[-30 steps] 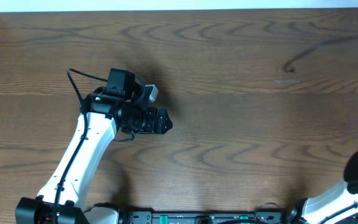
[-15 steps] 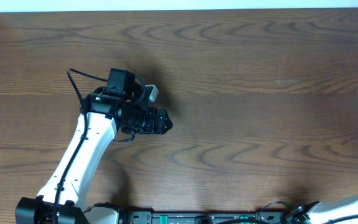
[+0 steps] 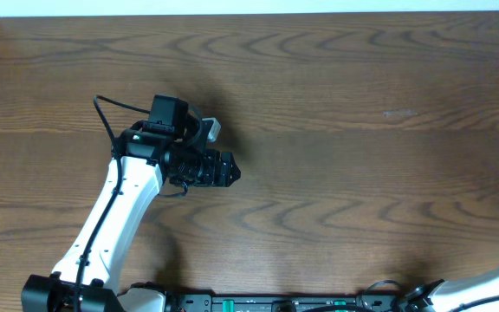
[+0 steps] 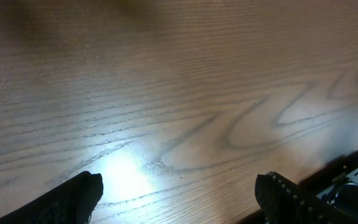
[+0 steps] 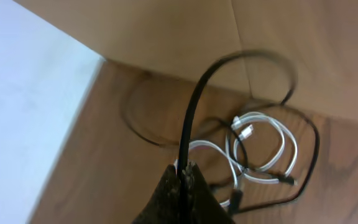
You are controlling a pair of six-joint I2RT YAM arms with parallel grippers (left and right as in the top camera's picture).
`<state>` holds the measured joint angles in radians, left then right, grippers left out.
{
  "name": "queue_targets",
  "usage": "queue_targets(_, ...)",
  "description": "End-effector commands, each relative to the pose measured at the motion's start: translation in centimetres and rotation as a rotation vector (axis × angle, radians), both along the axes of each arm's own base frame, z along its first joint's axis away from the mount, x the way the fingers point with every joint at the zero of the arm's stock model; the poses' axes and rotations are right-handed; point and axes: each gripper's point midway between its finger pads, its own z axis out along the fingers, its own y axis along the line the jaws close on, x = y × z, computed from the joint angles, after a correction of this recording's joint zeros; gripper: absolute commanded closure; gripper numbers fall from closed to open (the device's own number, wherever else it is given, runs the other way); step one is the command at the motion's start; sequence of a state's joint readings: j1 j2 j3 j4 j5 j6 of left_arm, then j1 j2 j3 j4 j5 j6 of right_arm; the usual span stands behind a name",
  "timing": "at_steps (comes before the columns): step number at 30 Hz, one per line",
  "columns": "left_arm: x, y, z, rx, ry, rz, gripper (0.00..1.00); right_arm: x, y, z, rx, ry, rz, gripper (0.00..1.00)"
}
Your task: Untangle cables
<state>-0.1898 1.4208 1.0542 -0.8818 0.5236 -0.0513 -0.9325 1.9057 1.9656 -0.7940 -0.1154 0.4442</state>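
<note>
- Currently my right gripper (image 5: 184,171) has its jaws together, clamped on a black cable (image 5: 190,118) that rises from the fingertips and arcs away over the wood.
- Beyond the fingertips the rest of the cables (image 5: 247,155) lie in loose curls on a wooden surface. A white cable (image 5: 272,127) with small plug ends loops through the black one, and the two cross in several places.
- Behind the curls stands a tan panel (image 5: 166,37) with a seam down it, and I cannot tell what it belongs to. A pale area (image 5: 23,106) fills the left of that view.
- That view is blurred, so I cannot make out which strand lies over which.
- My left gripper (image 3: 225,169) hangs over the bare bench (image 3: 362,173) with its jaws wide apart and nothing between them. In its wrist view only the dark fingertips (image 4: 79,196) show, at the bottom corners.
- From overhead my right arm (image 3: 496,282) is cut off at the bottom right corner. Its gripper lies outside that frame, and the cables show only in the right wrist view.
</note>
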Motion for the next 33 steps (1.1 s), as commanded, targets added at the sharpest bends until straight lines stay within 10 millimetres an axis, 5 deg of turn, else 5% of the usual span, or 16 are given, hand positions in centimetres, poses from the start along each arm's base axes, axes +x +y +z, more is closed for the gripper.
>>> queue_targets(1, 0.2, 0.1, 0.5, 0.001, -0.024, -0.004, 0.16, 0.2, -0.6, -5.7, 0.093, 0.064, -0.029, 0.98)
queue_targets(3, 0.2, 0.1, 0.5, 0.001, -0.025, -0.003, 0.16, 0.3, -0.5, -8.3, 0.150, 0.094, -0.039, 0.98)
queue_targets(4, 0.2, 0.1, 0.6, -0.001, -0.023, -0.001, 0.16, 0.2, -0.4, -9.4, 0.178, 0.108, -0.046, 0.85)
queue_targets(7, 0.2, -0.1, 0.7, -0.014, -0.020, -0.004, 0.16, 0.3, 0.2, -12.5, 0.264, 0.141, -0.046, 0.01)
queue_targets(10, 0.1, -0.2, 0.7, -0.018, -0.018, -0.002, 0.16, 0.5, 1.1, -14.7, 0.339, 0.156, -0.020, 0.01)
queue_targets(15, 0.2, -0.2, 0.7, -0.017, -0.019, -0.002, 0.16, 1.1, 2.0, -14.8, 0.364, 0.149, 0.011, 0.01)
queue_targets(19, 0.2, -0.2, 0.7, -0.017, -0.019, -0.002, 0.16, 2.9, 3.0, -12.2, 0.360, 0.054, 0.084, 0.01)
queue_targets(25, 0.2, -0.2, 0.7, -0.017, -0.019, -0.003, 0.16, 3.5, 2.9, -4.6, 0.230, -0.058, 0.067, 0.01)
queue_targets(28, 0.2, -0.2, 0.7, -0.017, -0.019, -0.003, 0.16, -0.6, 2.1, -0.5, 0.139, -0.002, -0.159, 0.01)
queue_targets(33, 0.2, -0.2, 0.7, -0.017, -0.019, -0.003, 0.16, -11.1, 2.3, 3.5, 0.007, 0.128, -0.676, 0.01)
